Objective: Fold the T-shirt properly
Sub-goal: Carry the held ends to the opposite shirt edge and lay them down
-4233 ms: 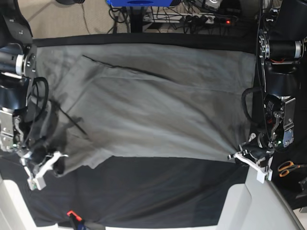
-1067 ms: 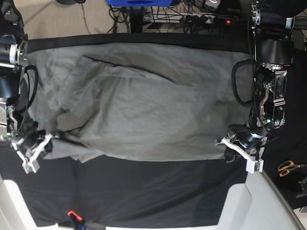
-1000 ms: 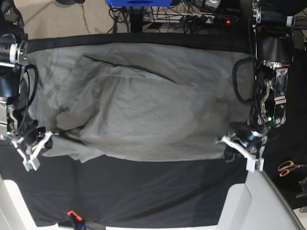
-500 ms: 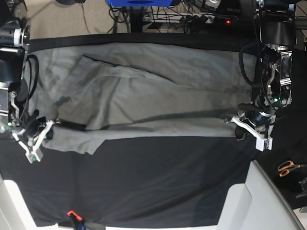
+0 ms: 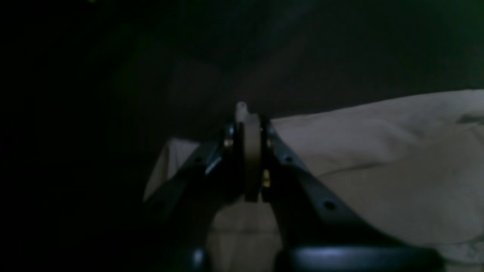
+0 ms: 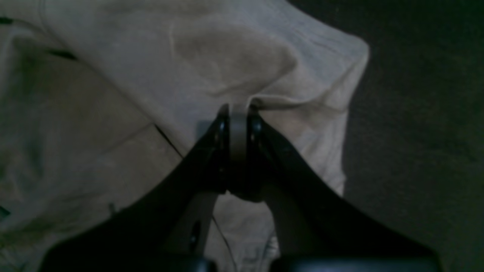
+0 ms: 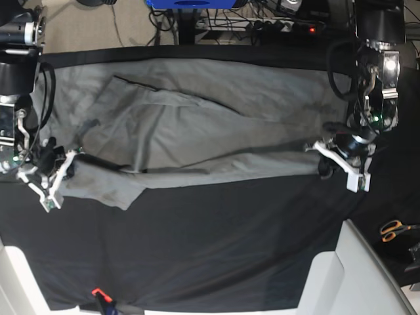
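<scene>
Base view shows the T-shirt (image 7: pixel 210 111) spread along the table's far edge, its near edge pinched tight by the left gripper (image 7: pixel 341 164) and right gripper (image 7: pixel 49 184), so both corners should be carried level.

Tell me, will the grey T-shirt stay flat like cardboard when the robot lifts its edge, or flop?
The T-shirt will probably flop: it already lies in soft creases. Its edge likely sags between the left pincer and the right pincer, since only its ends are pinched. It seems light, bunching easily on the black cloth.
</scene>
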Controlling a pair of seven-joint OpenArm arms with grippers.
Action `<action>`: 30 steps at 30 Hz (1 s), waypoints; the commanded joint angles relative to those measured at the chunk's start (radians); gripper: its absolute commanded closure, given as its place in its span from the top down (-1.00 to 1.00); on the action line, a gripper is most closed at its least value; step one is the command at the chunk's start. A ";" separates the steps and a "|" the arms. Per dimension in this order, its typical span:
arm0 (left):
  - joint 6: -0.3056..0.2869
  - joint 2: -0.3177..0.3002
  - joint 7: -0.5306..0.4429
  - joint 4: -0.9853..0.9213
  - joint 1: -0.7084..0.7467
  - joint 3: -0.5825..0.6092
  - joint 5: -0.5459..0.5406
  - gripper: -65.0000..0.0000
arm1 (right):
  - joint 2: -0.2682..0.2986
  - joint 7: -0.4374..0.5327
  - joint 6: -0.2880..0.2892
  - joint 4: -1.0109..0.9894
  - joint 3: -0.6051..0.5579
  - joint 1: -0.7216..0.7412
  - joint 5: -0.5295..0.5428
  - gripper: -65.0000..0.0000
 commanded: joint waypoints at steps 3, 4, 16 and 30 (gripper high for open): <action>-0.003 -0.015 -0.019 0.018 0.008 0.000 -0.009 -1.00 | 0.016 0.011 0.002 0.040 0.075 -0.002 0.009 -1.00; -0.003 -0.015 -0.019 0.018 0.023 -0.006 -0.009 -1.00 | 0.016 0.011 0.002 0.051 0.088 -0.015 0.009 -1.00; -0.005 -0.035 -0.021 0.022 0.086 -0.007 -0.009 -1.00 | -0.002 -0.092 0.005 0.201 0.104 -0.121 0.009 -1.00; -0.005 -0.045 -0.021 0.066 0.136 -0.007 -0.007 -1.00 | -0.025 -0.158 0.005 0.332 0.144 -0.223 0.007 -1.00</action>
